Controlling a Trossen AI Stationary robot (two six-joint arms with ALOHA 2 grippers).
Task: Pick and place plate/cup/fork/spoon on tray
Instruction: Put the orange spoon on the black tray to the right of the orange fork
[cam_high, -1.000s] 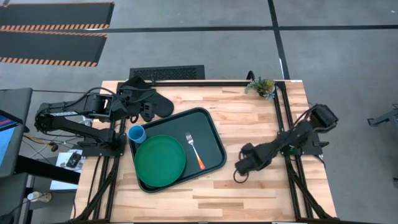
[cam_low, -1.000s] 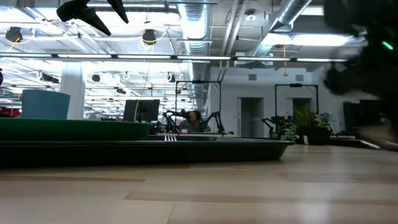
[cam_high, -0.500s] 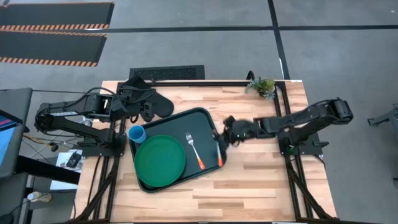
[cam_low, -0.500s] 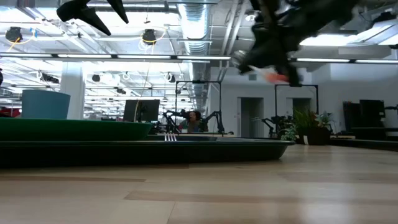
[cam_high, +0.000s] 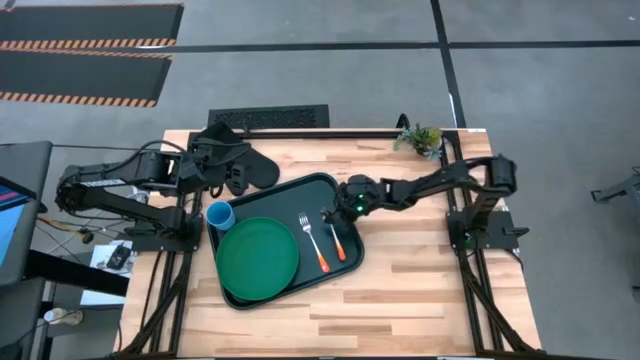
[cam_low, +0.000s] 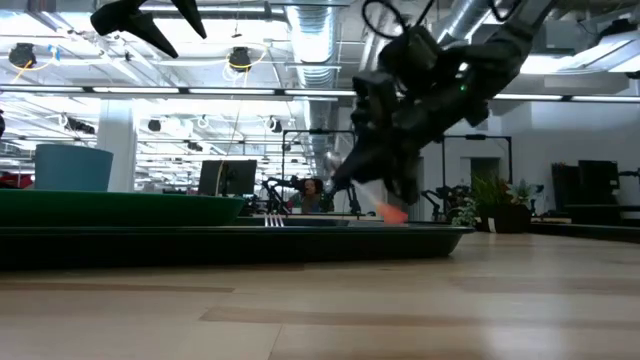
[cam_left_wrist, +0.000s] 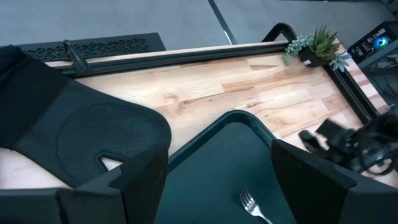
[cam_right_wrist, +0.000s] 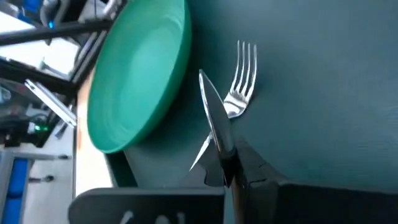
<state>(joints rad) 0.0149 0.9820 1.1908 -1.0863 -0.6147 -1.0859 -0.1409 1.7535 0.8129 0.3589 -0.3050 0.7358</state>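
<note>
The dark tray (cam_high: 300, 195) holds the green plate (cam_high: 257, 258), the light-blue cup (cam_high: 219, 214) and the orange-handled fork (cam_high: 312, 242). My right gripper (cam_high: 340, 212) is over the tray's right part, just right of the fork. It is shut on the spoon (cam_high: 336, 240), whose orange handle also shows in the low view (cam_low: 392, 213). My left gripper (cam_left_wrist: 217, 186) is open and empty. It waits above the black oven mitt (cam_high: 235, 160) at the table's far left. My right gripper pinches the spoon between its two fingers at the silver neck (cam_right_wrist: 222, 146). The bowl (cam_right_wrist: 211, 102) sticks out past the fingers, seen edge-on. The arm comes slanting down from the table's right. The orange handle (cam_high: 339, 250) slants down toward the near edge over the tray; whether it touches the tray I cannot tell.
A small potted plant (cam_high: 420, 138) stands at the far right corner. The black oven mitt (cam_left_wrist: 74, 130) lies just beyond the tray's far left corner. Bare wooden table lies right of the tray and along the near edge.
My right gripper has risen from the table to the right of the tray with the spoon. It has swung toward the table's left and far side, then come down over the tray's right part beside the fork. The spoon is lifted off the table.
</note>
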